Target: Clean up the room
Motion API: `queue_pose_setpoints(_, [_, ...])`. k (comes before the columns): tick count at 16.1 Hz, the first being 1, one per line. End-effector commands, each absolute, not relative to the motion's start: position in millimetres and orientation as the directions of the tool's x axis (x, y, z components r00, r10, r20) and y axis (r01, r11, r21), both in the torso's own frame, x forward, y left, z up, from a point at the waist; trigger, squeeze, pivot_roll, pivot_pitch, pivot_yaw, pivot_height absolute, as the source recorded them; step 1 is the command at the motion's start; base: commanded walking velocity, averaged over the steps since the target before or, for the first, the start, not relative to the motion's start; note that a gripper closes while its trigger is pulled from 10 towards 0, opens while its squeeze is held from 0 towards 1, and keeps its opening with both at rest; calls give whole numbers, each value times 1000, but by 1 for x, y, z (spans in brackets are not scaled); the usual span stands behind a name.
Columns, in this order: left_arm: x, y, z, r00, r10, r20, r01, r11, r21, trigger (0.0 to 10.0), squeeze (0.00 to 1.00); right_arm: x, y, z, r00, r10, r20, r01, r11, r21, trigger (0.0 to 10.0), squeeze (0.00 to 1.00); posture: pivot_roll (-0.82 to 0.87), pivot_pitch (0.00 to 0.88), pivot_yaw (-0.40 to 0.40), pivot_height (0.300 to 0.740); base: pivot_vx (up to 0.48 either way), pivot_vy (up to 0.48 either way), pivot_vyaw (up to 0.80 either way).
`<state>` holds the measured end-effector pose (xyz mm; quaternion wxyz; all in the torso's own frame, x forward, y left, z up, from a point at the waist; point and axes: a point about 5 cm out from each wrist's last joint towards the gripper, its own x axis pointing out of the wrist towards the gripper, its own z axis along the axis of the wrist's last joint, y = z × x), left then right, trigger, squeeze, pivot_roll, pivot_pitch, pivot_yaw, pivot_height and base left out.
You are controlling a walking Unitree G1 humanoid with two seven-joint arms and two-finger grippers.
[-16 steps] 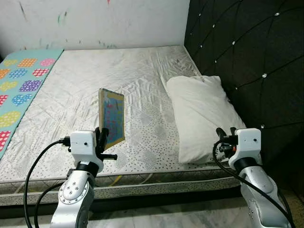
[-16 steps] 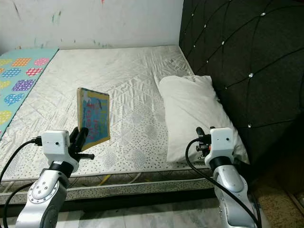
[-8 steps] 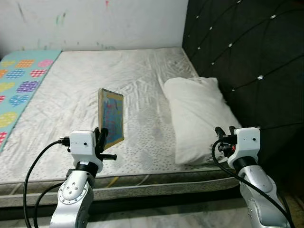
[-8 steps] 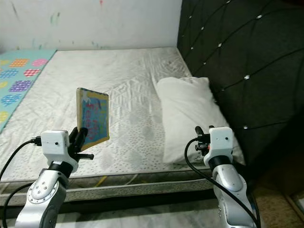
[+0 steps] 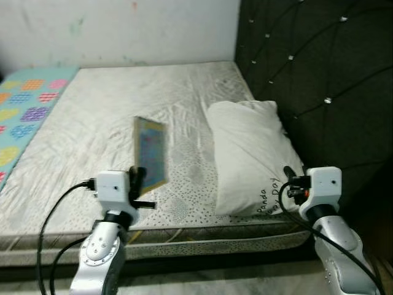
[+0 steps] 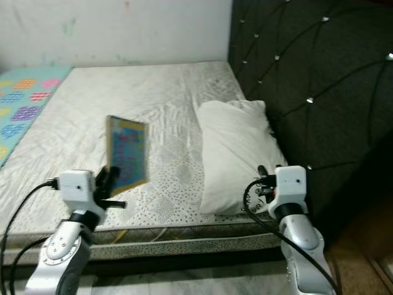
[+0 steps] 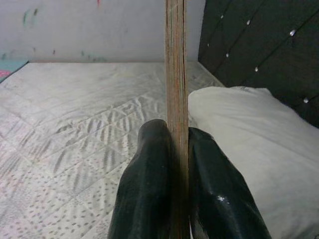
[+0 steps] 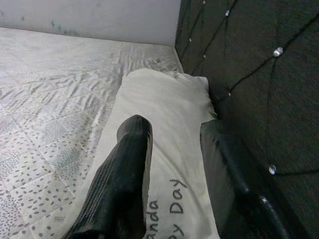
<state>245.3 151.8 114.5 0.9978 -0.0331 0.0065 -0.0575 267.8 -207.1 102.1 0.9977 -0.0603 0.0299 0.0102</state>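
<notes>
My left gripper (image 5: 139,182) is shut on the lower edge of a thin colourful picture book (image 5: 151,151), held upright over the near part of the bed. In the left wrist view the book's edge (image 7: 176,64) stands clamped between the two black fingers (image 7: 149,174). My right gripper (image 5: 289,182) is open with nothing in it, held up at the bed's near right corner, just in front of the white pillow (image 5: 250,150). The right wrist view has the pillow (image 8: 159,109) lying beyond the spread fingers (image 8: 127,169).
The bed has a white patterned sheet (image 5: 92,117) and a black tufted headboard (image 5: 307,74) along its right side. A colourful dotted play mat (image 5: 24,101) lies at the left. A marked white wall (image 5: 123,27) closes the far side. Tiled floor (image 5: 196,283) runs below the bed edge.
The camera has shifted, so the bed and pillow sit further left in the picture. The book stays clamped in my left gripper; the right gripper stays open.
</notes>
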Motion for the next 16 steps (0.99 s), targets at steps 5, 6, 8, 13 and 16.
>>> queue_pose_setpoints(5, [245,152,128,984,-162,77,167,983,-75,10000,0,269,-203,102,998,34,-58,-41,992,-117,10000,0,-178,12,23,740,54,0,0])
queue_pose_setpoints(6, [244,152,128,984,-161,76,167,983,-77,10000,0,269,-203,102,998,33,-58,-40,992,-117,10000,0,-177,12,22,740,274,0,0])
queue_pose_setpoints(8, [244,153,128,984,-159,75,165,983,-82,10000,0,268,-203,103,998,34,-57,-40,992,-117,10000,0,-177,13,21,740,277,0,0])
queue_pose_setpoints(13, [243,156,127,986,-149,72,155,984,-87,10000,0,270,-202,104,998,39,-51,-44,993,-111,10000,0,-176,11,22,740,275,0,0])
queue_pose_setpoints(16, [244,156,127,985,-154,72,160,983,-87,10000,0,270,-201,104,998,38,-50,-43,993,-107,10000,0,-179,10,26,740,269,0,0])
